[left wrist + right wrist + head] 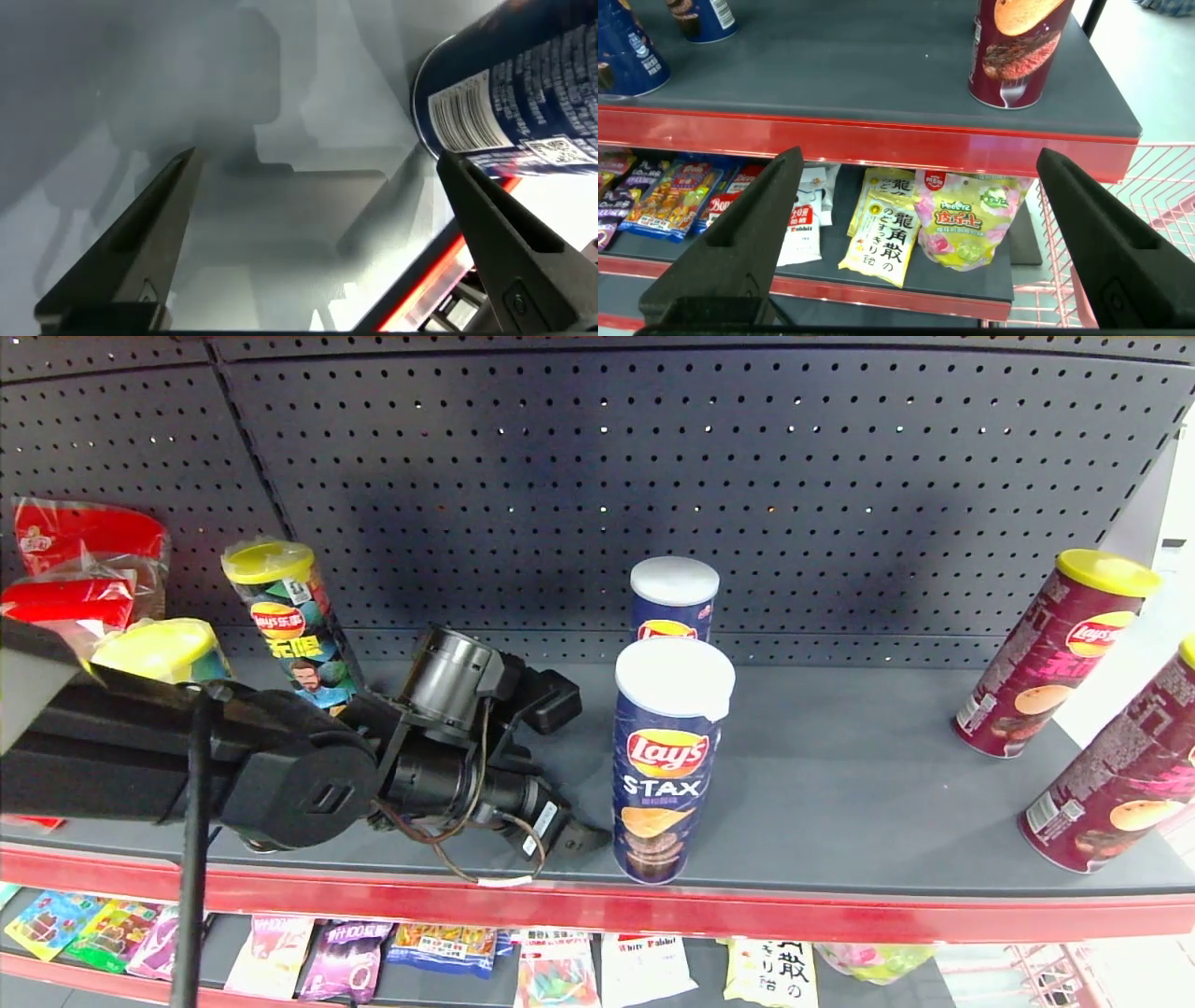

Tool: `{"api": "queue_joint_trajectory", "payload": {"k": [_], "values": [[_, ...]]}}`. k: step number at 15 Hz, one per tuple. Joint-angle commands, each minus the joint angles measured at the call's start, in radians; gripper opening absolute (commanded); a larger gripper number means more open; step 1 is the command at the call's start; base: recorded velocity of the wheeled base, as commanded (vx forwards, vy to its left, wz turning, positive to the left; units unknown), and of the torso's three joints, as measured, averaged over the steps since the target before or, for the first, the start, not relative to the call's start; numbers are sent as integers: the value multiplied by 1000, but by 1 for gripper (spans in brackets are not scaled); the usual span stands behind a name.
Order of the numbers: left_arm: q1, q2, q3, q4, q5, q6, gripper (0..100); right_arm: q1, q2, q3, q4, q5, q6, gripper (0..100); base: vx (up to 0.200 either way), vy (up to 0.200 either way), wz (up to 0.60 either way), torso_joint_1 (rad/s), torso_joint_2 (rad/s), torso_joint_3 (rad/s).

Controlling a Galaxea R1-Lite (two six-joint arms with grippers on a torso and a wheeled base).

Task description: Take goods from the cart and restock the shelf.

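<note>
In the head view, the blue can (667, 761) stands upright on the shelf (840, 803), close to the red front edge. A second blue can (674, 597) stands behind it. My left jaws lie low on the shelf, just beside the blue can on its left side. Two dark red cans (1055, 653) stand at the right.

In the left wrist view, the left jaws are apart and nothing is between them. The bottom of the blue can (505, 93) is near one jaw; I cannot tell if it touches.

In the right wrist view, the right jaws are apart too and hold nothing. They hang in front of the shelf, above the snack bags (962, 219) on the lower level, with the cart (1120, 233) at the side.

I judge that such a can is light and stiff, but thin, with a smooth slippery skin. It is tall, so it tips easily. I would take hold around the middle of the body, not at the lid, and press gently.
</note>
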Motion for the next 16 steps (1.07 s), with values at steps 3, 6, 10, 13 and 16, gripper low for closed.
{"api": "queue_joint_trajectory", "payload": {"k": [3,6,10,13,16], "values": [[0,14,-12,0,0,0,100,0,0,0,0,0,0,100,0,0,0,0,0,0],[0,16,-26,0,0,0,100,0,0,0,0,0,0,100,0,0,0,0,0,0],[-2,11,-27,1,0,0,100,0,0,0,0,0,0,100,0,0,0,0,0,0],[6,-15,0,3,2,-6,100,0,0,0,0,0,0,100,0,0,0,0,0,0],[34,-110,92,0,2,-11,100,0,0,0,0,0,0,100,0,0,0,0,0,0]]}}
